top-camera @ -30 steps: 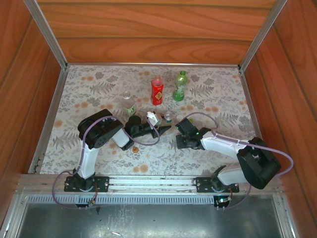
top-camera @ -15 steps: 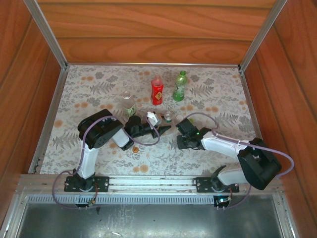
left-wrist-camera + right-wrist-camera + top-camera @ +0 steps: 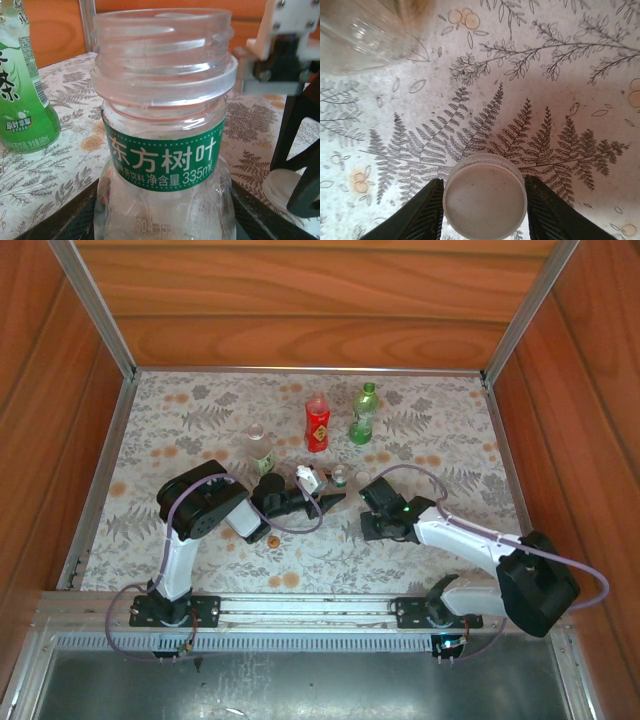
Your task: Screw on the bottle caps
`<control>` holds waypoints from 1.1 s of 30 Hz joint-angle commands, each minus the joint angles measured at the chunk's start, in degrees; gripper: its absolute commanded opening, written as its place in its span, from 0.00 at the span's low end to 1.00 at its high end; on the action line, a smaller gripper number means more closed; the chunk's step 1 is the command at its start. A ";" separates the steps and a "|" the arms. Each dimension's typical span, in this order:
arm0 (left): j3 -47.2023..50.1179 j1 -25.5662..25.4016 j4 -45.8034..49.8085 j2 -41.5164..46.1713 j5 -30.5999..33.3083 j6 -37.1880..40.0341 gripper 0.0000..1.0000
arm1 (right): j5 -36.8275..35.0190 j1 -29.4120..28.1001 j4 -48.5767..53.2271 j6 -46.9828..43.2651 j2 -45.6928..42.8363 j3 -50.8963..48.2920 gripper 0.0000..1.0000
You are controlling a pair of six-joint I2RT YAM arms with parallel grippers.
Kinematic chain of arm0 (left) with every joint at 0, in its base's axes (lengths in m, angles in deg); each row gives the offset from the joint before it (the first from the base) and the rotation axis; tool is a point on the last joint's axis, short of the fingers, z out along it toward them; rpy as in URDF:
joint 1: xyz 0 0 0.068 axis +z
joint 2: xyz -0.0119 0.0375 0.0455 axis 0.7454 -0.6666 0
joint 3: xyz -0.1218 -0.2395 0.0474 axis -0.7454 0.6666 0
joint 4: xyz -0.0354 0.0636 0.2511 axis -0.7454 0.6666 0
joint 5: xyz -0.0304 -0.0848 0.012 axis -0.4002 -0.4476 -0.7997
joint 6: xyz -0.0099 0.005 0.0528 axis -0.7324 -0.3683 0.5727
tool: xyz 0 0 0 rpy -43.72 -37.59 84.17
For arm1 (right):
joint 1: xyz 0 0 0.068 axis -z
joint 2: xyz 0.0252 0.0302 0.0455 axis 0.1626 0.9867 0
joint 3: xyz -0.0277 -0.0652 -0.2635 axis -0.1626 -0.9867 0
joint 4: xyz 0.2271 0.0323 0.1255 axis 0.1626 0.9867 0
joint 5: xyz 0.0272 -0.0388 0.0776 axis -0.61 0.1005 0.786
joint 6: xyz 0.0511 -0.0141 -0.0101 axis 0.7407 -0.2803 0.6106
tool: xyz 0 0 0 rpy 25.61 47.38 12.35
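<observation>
The clear bottle (image 3: 162,150) with the green label was held upright on the flowered tablecloth (image 3: 65,165) by the left gripper (image 3: 328,500). Its fingers (image 3: 260,217) were pressed against the lower body on both sides, and the threaded neck stood uncapped. Near it, a white cap (image 3: 485,196) lay flat on the cloth. The right gripper (image 3: 484,189) was set down over the cap, with a finger seemingly touching each side. The cap was judged light, stiff and smooth, and likely to slip or tilt, so it would best be pinched squarely across its rim. The thin-walled bottle was judged easily dented, and better gripped low and gently.
</observation>
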 commanded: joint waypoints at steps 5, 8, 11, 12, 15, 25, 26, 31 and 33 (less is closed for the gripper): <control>1.07 0.15 0.33 0.27 -0.99 0.76 0.56 | -0.09 -0.48 10.12 -2.94 -3.61 6.85 0.46; 1.16 0.12 0.33 0.41 -0.83 0.80 0.56 | 1.00 -0.48 12.95 -4.12 -3.61 10.79 0.46; 1.25 0.07 0.28 0.38 -0.65 0.80 0.56 | 1.41 -0.48 15.59 -5.65 -2.94 15.11 0.46; 1.25 0.05 0.33 0.31 -0.56 0.88 0.56 | 1.33 -0.62 16.33 -6.28 -2.75 16.57 0.46; 1.16 0.04 0.33 0.29 -0.39 0.97 0.56 | 1.13 -0.66 17.73 -7.82 -2.47 19.94 0.46; 0.37 -0.09 0.32 -0.47 -1.16 1.25 0.56 | 2.28 -0.78 18.31 -13.71 1.59 29.94 0.46; 0.37 -0.07 0.33 -0.50 -1.26 1.24 0.56 | 2.68 -0.74 18.65 -14.29 2.65 31.41 0.46; 0.71 -0.06 0.33 -0.34 -0.77 1.30 0.56 | 3.84 -0.79 17.93 -16.29 6.55 35.62 0.46; 0.57 -0.10 0.32 -0.42 -0.81 1.33 0.56 | 4.78 -0.75 17.98 -17.04 8.44 37.21 0.46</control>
